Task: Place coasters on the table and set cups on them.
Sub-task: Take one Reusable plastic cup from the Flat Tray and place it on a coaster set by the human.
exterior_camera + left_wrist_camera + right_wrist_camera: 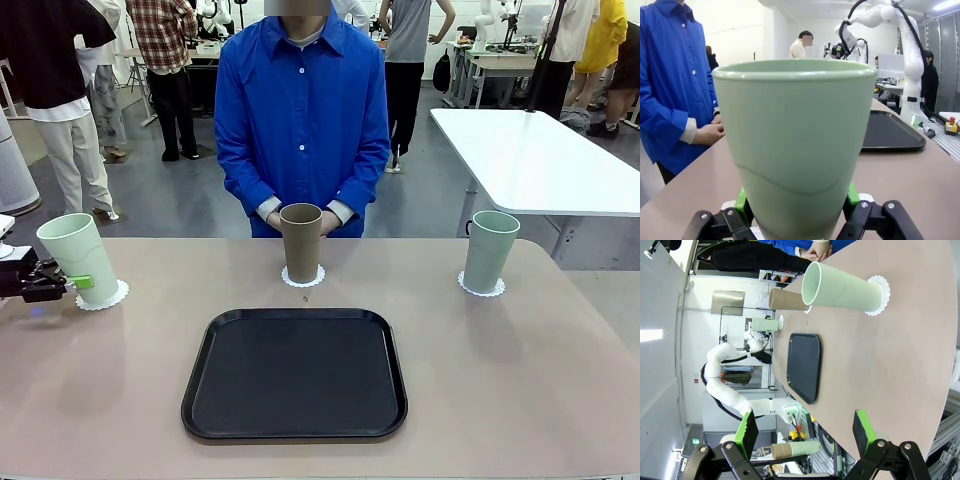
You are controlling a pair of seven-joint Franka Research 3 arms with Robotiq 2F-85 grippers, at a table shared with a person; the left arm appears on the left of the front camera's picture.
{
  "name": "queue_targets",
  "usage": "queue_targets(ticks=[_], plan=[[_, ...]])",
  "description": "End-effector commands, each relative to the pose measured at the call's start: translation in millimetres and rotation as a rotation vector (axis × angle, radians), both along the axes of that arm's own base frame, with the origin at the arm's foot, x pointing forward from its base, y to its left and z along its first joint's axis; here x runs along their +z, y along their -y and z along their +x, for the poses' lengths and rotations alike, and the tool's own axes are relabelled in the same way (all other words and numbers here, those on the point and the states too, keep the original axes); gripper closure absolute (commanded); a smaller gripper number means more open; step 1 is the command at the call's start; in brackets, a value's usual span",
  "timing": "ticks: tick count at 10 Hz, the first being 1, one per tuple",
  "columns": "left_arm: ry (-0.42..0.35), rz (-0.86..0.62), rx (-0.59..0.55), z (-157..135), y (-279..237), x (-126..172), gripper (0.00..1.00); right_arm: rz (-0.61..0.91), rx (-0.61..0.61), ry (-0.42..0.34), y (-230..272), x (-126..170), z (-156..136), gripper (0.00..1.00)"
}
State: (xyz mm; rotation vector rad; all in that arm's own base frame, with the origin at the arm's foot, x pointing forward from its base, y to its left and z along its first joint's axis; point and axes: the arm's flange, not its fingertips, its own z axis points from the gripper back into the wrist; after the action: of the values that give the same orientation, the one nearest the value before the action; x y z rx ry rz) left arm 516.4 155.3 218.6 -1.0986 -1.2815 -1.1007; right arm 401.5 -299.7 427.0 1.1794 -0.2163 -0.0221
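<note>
The left gripper (78, 283) sat at the left edge of the front view, its 2 green-padded fingers (743, 198) clamped on the base of the mint green cup (78, 258). The right gripper (805, 429) rose from the bottom of its wrist view, jaws spread wide, holding nothing.

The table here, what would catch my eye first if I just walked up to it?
Probably the three cups in a row across the beige table, each standing on a lacy white coaster: a mint green cup at the left, a tan cup in the middle before the person in the blue shirt, another mint cup at the right. The left gripper clasps the left cup near its base, and a bare black tray lies nearer the robot.
</note>
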Motion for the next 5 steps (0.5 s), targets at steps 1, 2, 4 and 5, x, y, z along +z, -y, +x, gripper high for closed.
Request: queue_targets(ticks=[1,2,4,5], plan=[[0.037,0.000,-0.026,3.8,-7.8,-1.5,0.17,-0.006,-0.005,-0.009,-0.9,1.2,0.5,0.00],[0.031,0.023,-0.013,6.4,-7.7,-3.6,0.17,-0.006,-0.005,-0.009,-0.9,1.2,0.5,0.00],[0.022,0.082,0.004,10.6,-5.4,-5.7,0.17,-0.006,-0.005,-0.009,-0.9,1.2,0.5,0.00],[0.022,0.093,0.008,11.7,-4.4,-5.4,0.17,-0.006,-0.005,-0.009,-0.9,1.2,0.5,0.00]])
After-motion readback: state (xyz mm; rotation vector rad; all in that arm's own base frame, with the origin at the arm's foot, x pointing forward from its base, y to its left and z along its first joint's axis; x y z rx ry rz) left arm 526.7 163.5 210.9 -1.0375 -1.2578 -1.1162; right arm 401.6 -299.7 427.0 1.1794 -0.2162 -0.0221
